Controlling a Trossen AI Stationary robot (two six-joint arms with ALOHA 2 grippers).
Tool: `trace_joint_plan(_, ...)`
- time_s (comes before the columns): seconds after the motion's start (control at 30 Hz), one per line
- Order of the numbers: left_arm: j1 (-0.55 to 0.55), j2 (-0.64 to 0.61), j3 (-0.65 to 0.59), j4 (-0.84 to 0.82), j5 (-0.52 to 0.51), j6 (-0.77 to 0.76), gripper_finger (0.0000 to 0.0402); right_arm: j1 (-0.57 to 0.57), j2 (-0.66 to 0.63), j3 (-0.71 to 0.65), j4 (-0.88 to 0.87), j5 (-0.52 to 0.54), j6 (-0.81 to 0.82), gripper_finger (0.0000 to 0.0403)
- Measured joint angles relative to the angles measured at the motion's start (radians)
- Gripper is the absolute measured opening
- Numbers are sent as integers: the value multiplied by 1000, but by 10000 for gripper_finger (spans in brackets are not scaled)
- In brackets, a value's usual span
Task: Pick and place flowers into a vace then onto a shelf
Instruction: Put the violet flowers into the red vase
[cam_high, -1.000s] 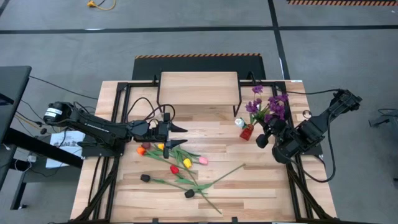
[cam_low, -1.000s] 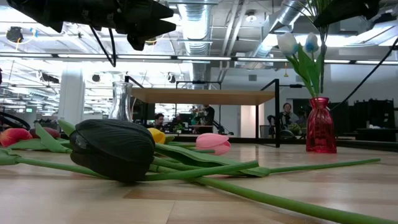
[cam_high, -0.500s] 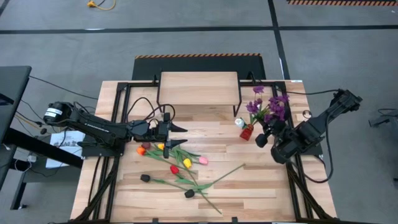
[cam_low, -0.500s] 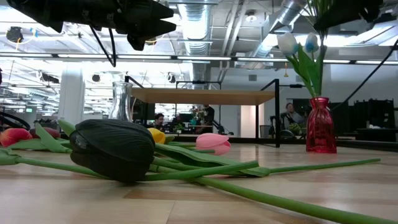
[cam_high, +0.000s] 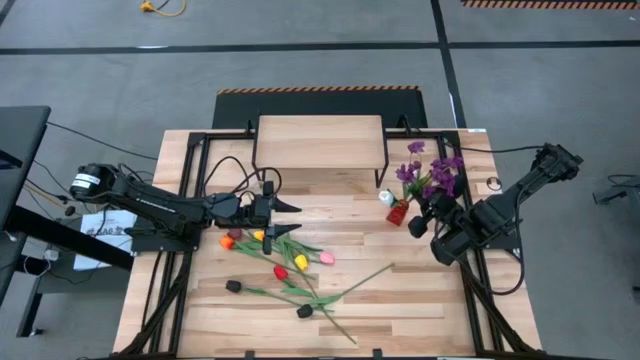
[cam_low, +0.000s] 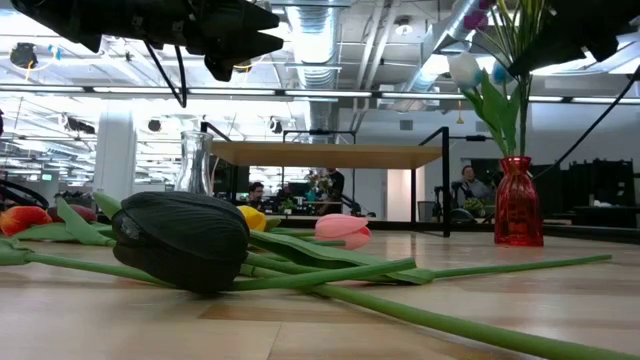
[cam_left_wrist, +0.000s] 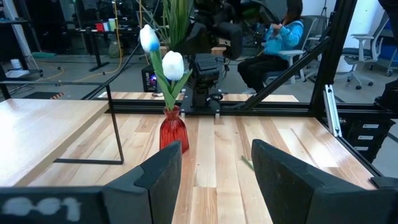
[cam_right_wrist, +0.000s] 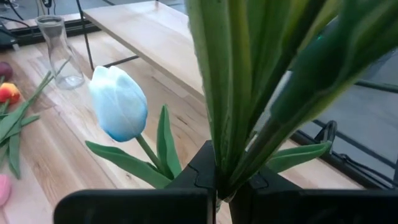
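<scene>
Right pincer (cam_high: 428, 216), frame right, pinches purple sprigs (cam_high: 432, 170) over one red vase (cam_high: 397, 211); left pincer (cam_high: 285, 217) spread, centre-left; eight tulips (cam_high: 300, 262) on worktop (cam_high: 420, 300).

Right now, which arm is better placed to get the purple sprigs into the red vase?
The right. Its gripper is shut on the purple sprigs, beside the red vase. The left gripper hangs open over the loose flowers, farther off.

Open-plan lab or workshop: exposed ceiling ducts (cam_low: 330, 45), seated person (cam_left_wrist: 277, 43) at workstations, concrete floor (cam_high: 300, 65).
</scene>
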Motion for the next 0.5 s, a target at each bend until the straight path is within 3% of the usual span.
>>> trace_joint_plan(0.27, 0, 0, 0, 0, 0, 0, 185, 0, 2, 0, 15, -4, -3, 5)
trace_joint_plan(0.5, 0, 0, 0, 0, 0, 0, 185, -24, 78, 0, 30, -8, -2, 6)
